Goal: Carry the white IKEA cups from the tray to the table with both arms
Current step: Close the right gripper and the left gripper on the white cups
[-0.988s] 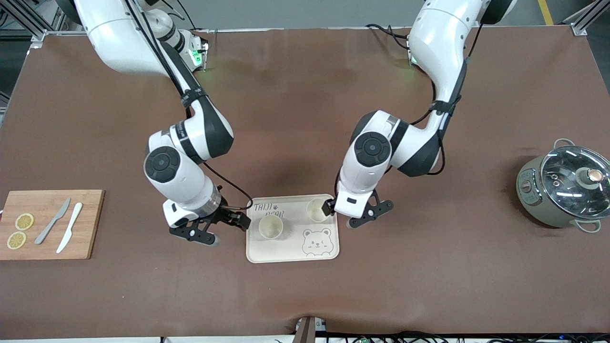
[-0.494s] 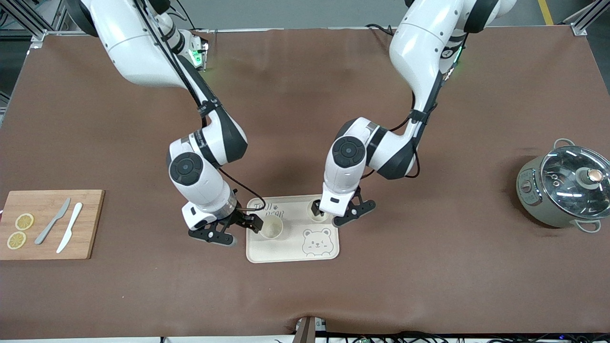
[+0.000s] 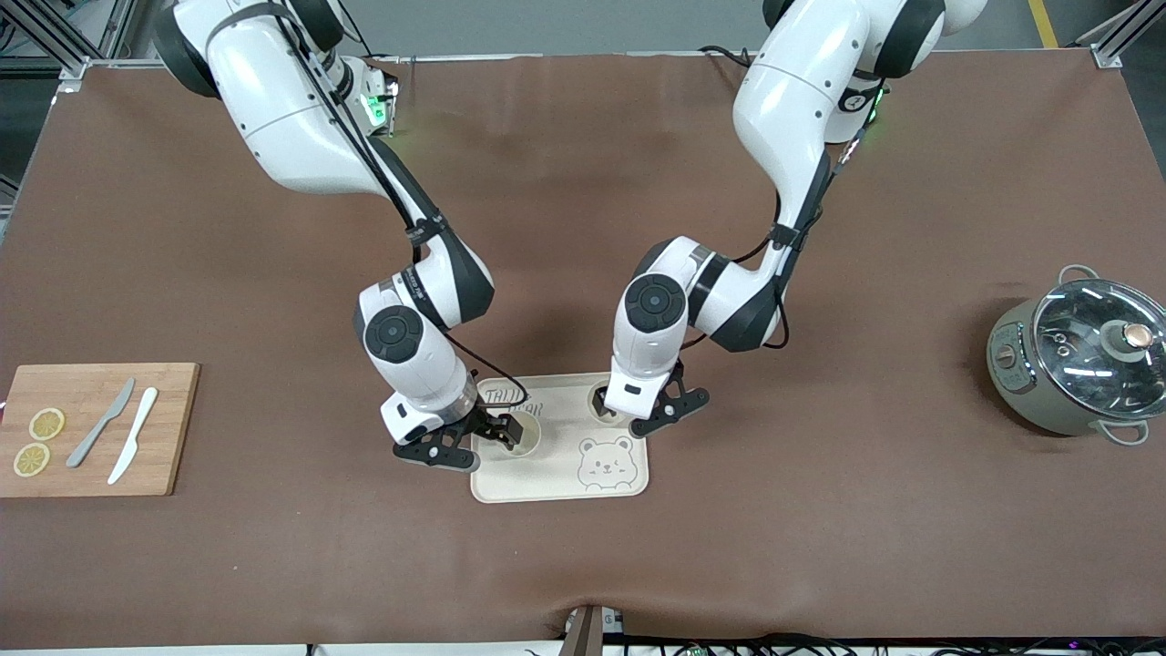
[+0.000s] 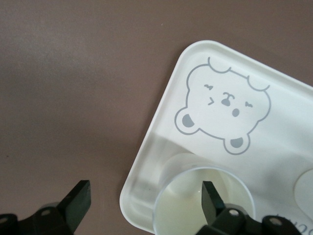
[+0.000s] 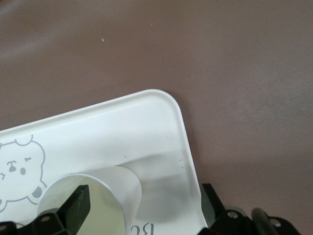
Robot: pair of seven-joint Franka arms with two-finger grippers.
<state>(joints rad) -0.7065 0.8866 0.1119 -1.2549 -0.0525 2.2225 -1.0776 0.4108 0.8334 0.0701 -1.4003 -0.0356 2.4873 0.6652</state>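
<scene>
While both grippers hang spread wide, the left gripper (image 3: 629,415) straddles one cup's (image 3: 603,401) wall, one finger (image 4: 211,199) inside and one outside, and the right gripper (image 3: 496,437) does likewise on the other cup (image 3: 526,435). Both cups stand upright on the cream bear tray (image 3: 556,478), the left arm's cup farther from the front camera.

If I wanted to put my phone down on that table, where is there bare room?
Bare brown table lies between the tray and the pot, between the tray and the cutting board, and along the edge nearest the camera. The tray is crowded: the left gripper and right gripper each straddle a cup wall, jaws open, one cup and the other cup.
</scene>
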